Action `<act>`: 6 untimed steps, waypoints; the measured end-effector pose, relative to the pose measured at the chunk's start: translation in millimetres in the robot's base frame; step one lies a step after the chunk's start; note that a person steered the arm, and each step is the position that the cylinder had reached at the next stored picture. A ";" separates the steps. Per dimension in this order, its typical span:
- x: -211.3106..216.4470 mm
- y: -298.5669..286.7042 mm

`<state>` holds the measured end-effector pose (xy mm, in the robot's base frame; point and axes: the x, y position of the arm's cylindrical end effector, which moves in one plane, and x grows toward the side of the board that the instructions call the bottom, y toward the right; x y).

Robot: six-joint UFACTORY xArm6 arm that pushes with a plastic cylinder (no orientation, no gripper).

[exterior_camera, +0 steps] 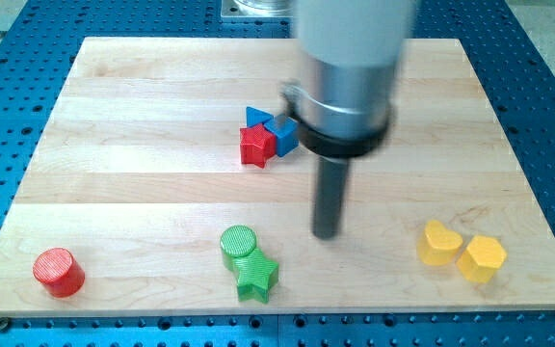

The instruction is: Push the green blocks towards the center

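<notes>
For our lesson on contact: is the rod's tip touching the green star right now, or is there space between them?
Apart. The camera view shows bare wood between my tip and the green star; the tip stands up and to the view's right of it and of the green cylinder.

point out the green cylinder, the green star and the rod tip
green cylinder (239,241), camera view, on its round top face
green star (256,278), camera view, middle of its top face
my tip (327,234), camera view, the rod's very bottom end
</notes>
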<state>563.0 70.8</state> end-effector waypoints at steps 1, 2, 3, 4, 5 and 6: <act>54.0 -16.2; 55.4 -47.6; 55.4 -103.7; 56.0 -116.9; 47.6 -133.6; -7.1 -145.2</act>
